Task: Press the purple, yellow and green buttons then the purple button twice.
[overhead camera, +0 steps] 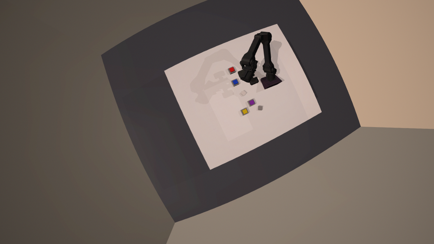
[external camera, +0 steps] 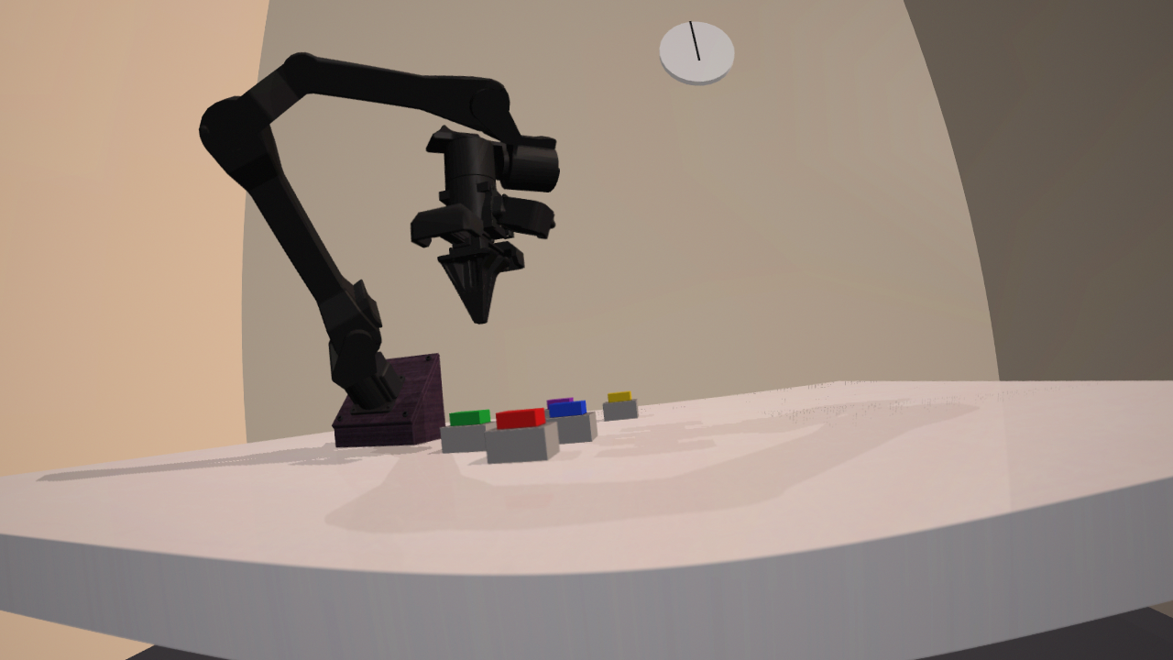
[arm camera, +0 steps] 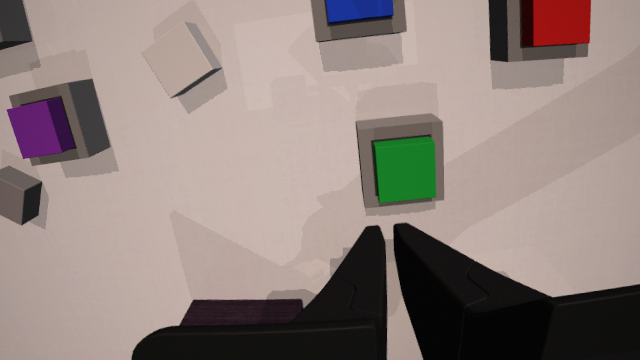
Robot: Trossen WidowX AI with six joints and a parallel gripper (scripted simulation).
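Note:
My gripper is shut and empty, high above the table near the green button. The green button stands raised in its grey housing, and nothing touches it; the arm hides it in the top view. The purple button stands raised, at the left in the wrist view. The yellow button stands beyond the purple one; in the wrist view only a corner of its dark housing shows at the upper left.
The blue button and the red button stand near the green one. A pale block lies between the blue and purple buttons. A grey block lies beside the purple button.

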